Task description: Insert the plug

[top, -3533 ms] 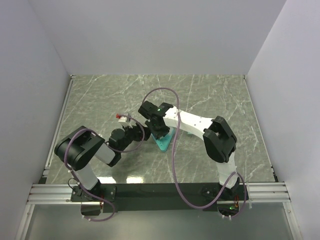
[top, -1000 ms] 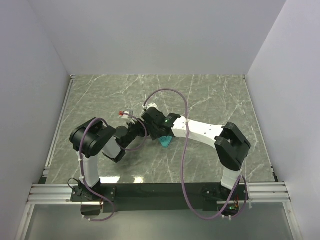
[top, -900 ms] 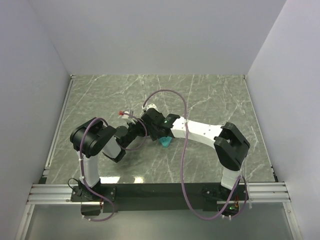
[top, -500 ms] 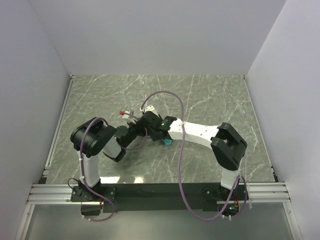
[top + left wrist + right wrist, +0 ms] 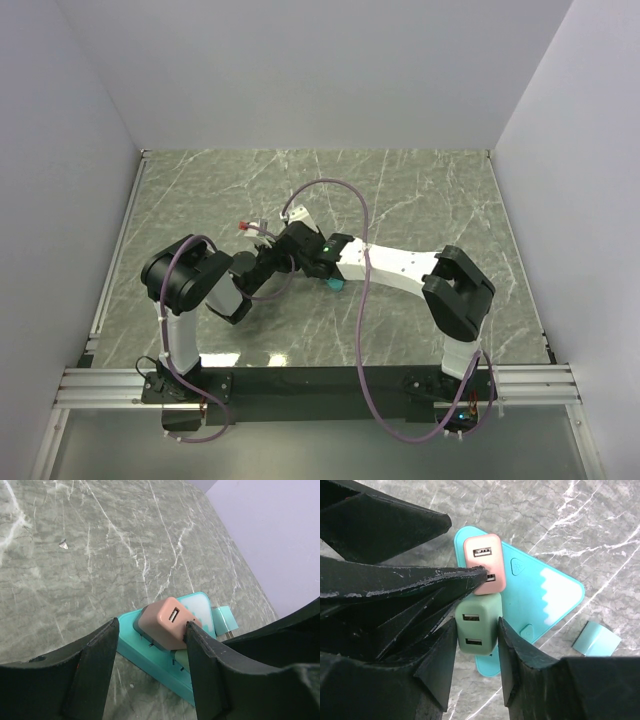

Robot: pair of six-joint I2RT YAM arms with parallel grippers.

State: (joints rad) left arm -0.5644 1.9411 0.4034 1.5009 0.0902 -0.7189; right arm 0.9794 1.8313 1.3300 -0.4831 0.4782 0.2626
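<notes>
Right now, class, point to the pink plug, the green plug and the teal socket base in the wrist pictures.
pink plug (image 5: 485, 564): right wrist view, top face between its ports.
green plug (image 5: 475, 629): right wrist view, top face between its ports.
teal socket base (image 5: 547, 597): right wrist view, bare top surface.

The right claw (image 5: 476, 630) grips a green plug (image 5: 476, 611) by its sides, over a teal triangular socket block (image 5: 540, 595). A pink plug (image 5: 485, 560) touches the green one at 12 o'clock. A fingertip (image 5: 470, 573) of the left claw (image 5: 467, 547) rests against the pink plug. A small teal piece (image 5: 596, 639) lies on the desk (image 5: 580, 520) at 4 o'clock.
</notes>
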